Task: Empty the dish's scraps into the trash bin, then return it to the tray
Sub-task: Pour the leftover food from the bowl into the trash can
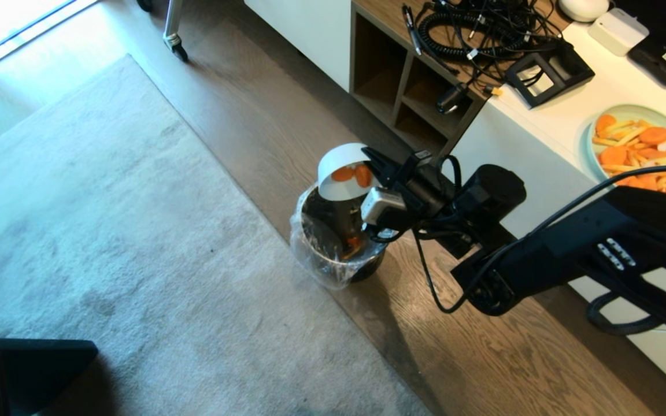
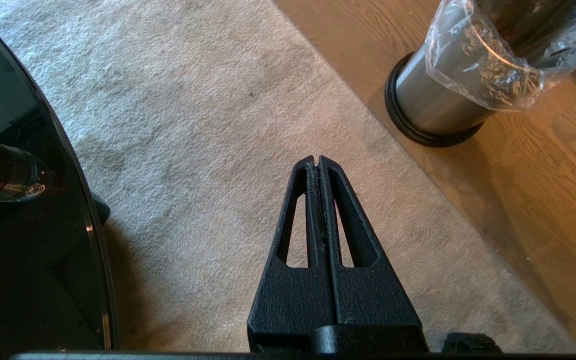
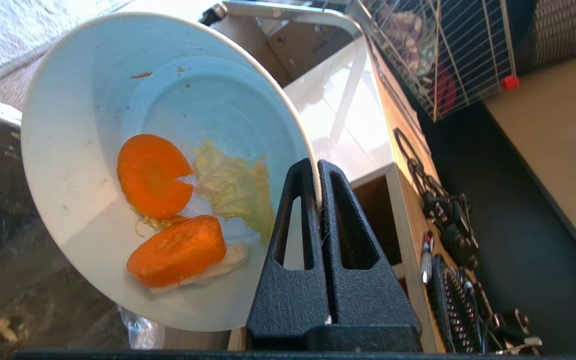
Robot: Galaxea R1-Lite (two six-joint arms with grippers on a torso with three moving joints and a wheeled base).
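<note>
Wood floor (image 1: 263, 110) carries a grey rug (image 1: 96, 231) on the left; the trash bin (image 1: 333, 254) stands just right of it.

Small white ceramic dish (image 1: 341, 171) tipped on edge above the brushed-steel liner-bagged trash bin (image 1: 333, 240); orange carrot slices with pale vegetable scraps (image 3: 183, 215) cling inside.

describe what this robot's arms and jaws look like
The right arm is matte black, boxy, with a row of small white marks and loose black cables. A grey-white block sits behind the right gripper. Both it and the left gripper have black, textured, tapered jaws with slot cutouts.
</note>
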